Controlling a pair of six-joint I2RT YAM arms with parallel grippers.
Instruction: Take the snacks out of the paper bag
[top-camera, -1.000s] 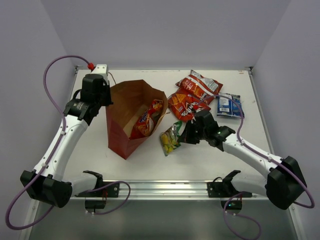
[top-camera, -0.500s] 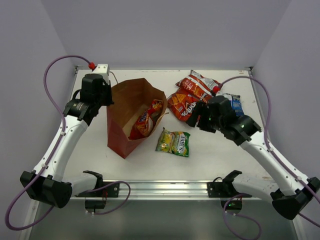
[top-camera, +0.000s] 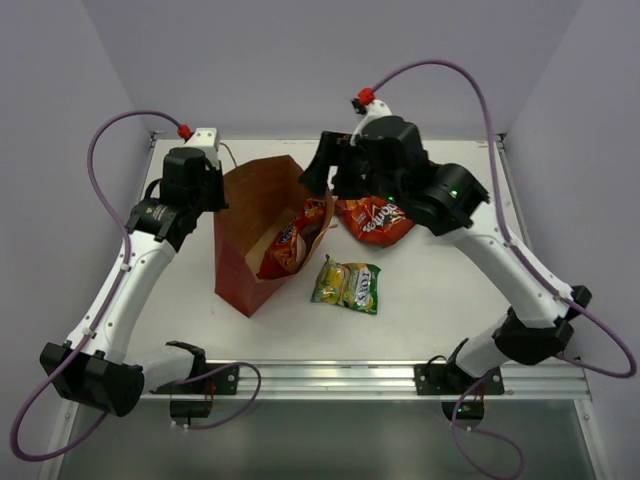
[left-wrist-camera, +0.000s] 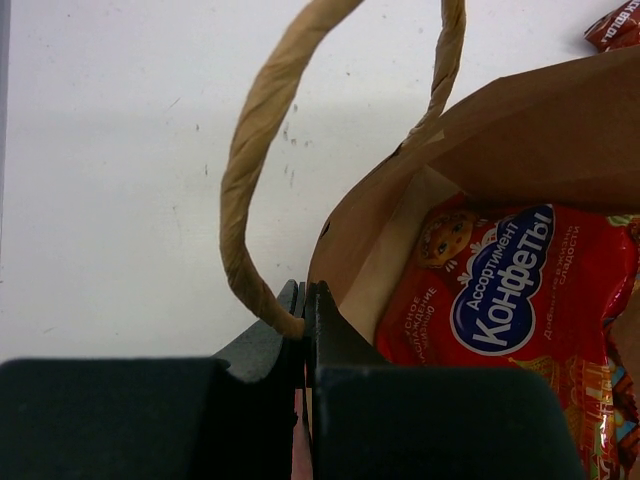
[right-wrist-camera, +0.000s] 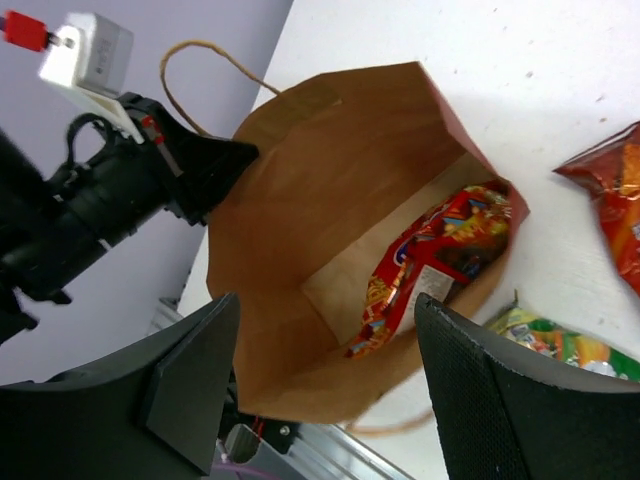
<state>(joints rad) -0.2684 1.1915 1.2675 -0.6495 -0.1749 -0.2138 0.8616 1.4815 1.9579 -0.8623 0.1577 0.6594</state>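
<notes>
The red-brown paper bag (top-camera: 240, 262) stands open at centre left, its brown inside (right-wrist-camera: 300, 190) showing. My left gripper (top-camera: 207, 190) is shut on the bag's rim (left-wrist-camera: 303, 305) where the cord handle (left-wrist-camera: 255, 160) starts. A red snack (top-camera: 288, 243) lies inside the bag (left-wrist-camera: 500, 300) (right-wrist-camera: 440, 250). My right gripper (top-camera: 313, 178) hangs open above the bag's mouth (right-wrist-camera: 328, 303), holding nothing. A green-yellow snack (top-camera: 347, 285) lies flat on the table right of the bag. A red chip bag (top-camera: 375, 222) lies behind it, partly under the right arm.
The right arm (top-camera: 450, 200) arches over the back right of the white table (top-camera: 440, 320) and hides what lies there. A metal rail (top-camera: 320, 375) with the arm bases runs along the near edge. Walls close the back and both sides.
My right gripper moved away from the green-yellow snack, which now lies flat on the table. The right arm then swung up and left to above the bag's mouth. The left arm stayed still.
</notes>
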